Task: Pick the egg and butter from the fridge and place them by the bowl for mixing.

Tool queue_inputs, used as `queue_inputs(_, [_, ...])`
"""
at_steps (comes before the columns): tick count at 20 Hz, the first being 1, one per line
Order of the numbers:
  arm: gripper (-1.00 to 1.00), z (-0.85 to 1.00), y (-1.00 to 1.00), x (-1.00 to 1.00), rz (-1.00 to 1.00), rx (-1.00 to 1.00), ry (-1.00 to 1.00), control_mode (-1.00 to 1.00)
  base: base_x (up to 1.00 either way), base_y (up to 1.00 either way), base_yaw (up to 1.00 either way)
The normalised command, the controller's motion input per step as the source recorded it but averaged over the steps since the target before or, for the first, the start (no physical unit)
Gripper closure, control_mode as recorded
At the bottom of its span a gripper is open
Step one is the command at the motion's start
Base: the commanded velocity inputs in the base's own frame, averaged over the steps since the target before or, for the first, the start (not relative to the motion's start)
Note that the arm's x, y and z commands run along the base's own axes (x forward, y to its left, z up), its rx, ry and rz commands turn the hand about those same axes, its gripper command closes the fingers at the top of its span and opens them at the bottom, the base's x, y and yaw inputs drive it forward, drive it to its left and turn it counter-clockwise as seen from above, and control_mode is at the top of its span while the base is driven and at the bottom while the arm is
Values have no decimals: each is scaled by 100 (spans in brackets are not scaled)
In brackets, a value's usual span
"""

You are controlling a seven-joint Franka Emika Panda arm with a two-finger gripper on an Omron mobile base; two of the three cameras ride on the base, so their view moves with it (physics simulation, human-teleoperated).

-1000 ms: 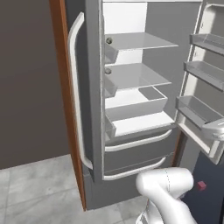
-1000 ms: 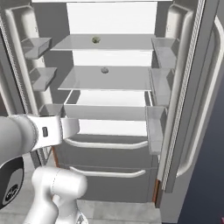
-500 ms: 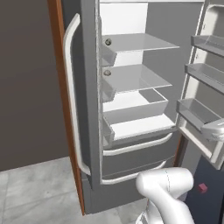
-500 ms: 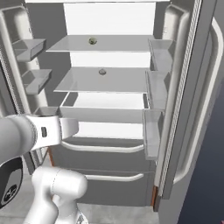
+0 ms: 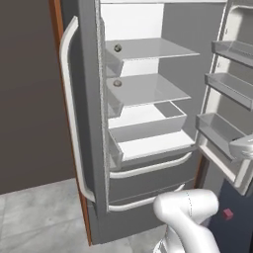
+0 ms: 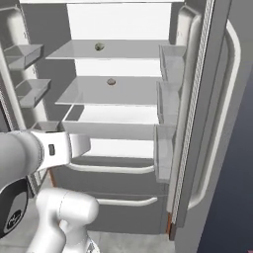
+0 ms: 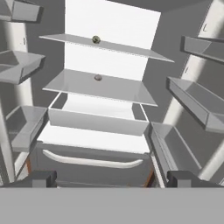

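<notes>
Base rolled closer — fridge [image 6: 197, 123] looms larger. Approach step: end effector [image 7: 111, 178] spread wide, empty. Next — reach upper-shelf lump [image 7: 96, 40], likely egg.

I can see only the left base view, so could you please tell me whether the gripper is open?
Observer: Yes. In the hand view the gripper has its two tips wide apart with nothing between them, and it faces the inside of the fridge.
Operator: Thank you. The door nearest me shows me mostly its outer face and handle. Could you tell me what is on its inner side?
Observer: The right base view shows grey door bins stacked one above another on that inner side.
</notes>
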Motion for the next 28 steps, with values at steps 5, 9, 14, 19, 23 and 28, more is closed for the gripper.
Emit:
queue_inputs(5, [-100, 0, 0, 0, 0, 0, 0, 100, 58, 27, -4])
queue_inputs(9, [-100, 0, 0, 0, 0, 0, 0, 100, 61, 17, -1])
queue_inputs(14, [-100, 0, 0, 0, 0, 0, 0, 100, 42, 16, 0])
queue_inputs(19, [-100, 0, 0, 0, 0, 0, 0, 100, 0, 14, 0])
queue_inputs(23, [-100, 33, 19, 1, 0, 0, 10, -100, 0, 0, 0])
queue_inputs(28, [-100, 9, 28, 35, 0, -3, 12, -100, 0, 0, 0])
